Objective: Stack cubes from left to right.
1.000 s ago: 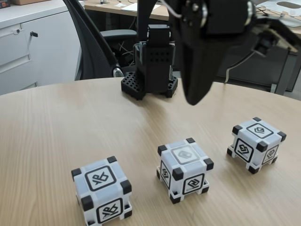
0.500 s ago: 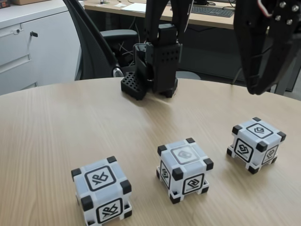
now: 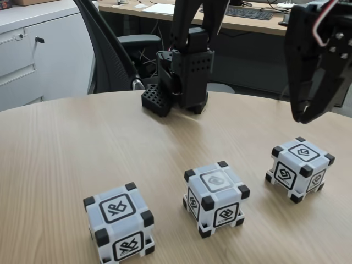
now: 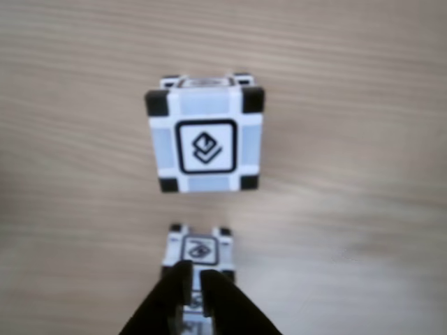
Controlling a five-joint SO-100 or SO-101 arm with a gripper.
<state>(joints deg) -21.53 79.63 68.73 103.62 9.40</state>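
Observation:
Three white cubes with black corners stand in a row on the wooden table [image 3: 66, 143]: a left cube [image 3: 118, 223], a middle cube [image 3: 215, 198] and a right cube [image 3: 300, 169]. My black gripper [image 3: 303, 116] hangs in the air above and slightly behind the right cube, touching nothing. In the other view that cube [image 4: 204, 143] lies straight below, diamond glyph up. A second cube [image 4: 199, 250] sits behind my gripper [image 4: 198, 273], partly covered by it. The jaws are almost together with nothing held.
The arm's black base [image 3: 179, 77] stands at the table's far edge, behind the middle cube. A black office chair [image 3: 110, 49] and desks lie beyond the table. Bare wood surrounds the cubes, with gaps of about one cube width between them.
The gripper swung from above the table's centre to the right, over the right cube, and dipped slightly in the last half second. The cubes have not moved.

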